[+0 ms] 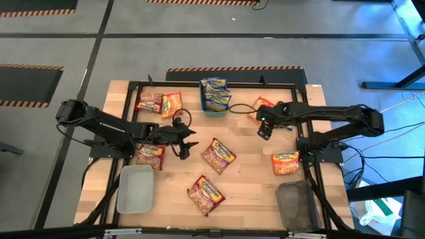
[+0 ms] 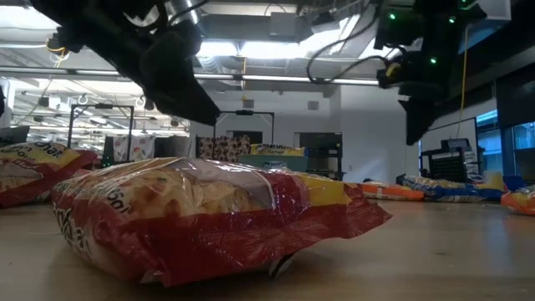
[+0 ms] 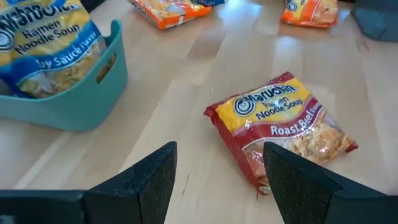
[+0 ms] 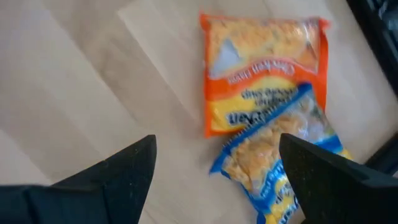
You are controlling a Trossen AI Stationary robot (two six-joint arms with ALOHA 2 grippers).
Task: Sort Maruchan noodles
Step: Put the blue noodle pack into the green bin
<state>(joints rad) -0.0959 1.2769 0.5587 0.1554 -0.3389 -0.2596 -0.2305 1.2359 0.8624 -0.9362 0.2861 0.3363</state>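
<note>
1. The wooden tabletop (image 1: 252, 179) carries scattered Maruchan noodles – packets lie at its centre, its far left and its right side, some of them touching.
2. The left arm reaches in from the left edge, bent low across the tabletop; its left gripper (image 1: 186, 142) hangs with fingers spread wide and empty, a red roast-beef packet (image 3: 280, 127) lying just ahead of it.
3. The right arm stretches in from the right edge; its right gripper (image 1: 265, 129) also stands wide and empty above an orange packet (image 4: 261, 68) with a blue packet (image 4: 280, 165) overlapping its edge.
4. A teal bin (image 1: 214, 109) at the far centre holds blue-and-yellow packets (image 1: 215, 94).
5. A grey tray (image 1: 135, 189) and a dark tray (image 1: 297, 206) sit at the near corners.
6. In the low view – a near red packet (image 2: 209, 213) blocks most of the tabletop, and both grippers are cut off at the top.
</note>
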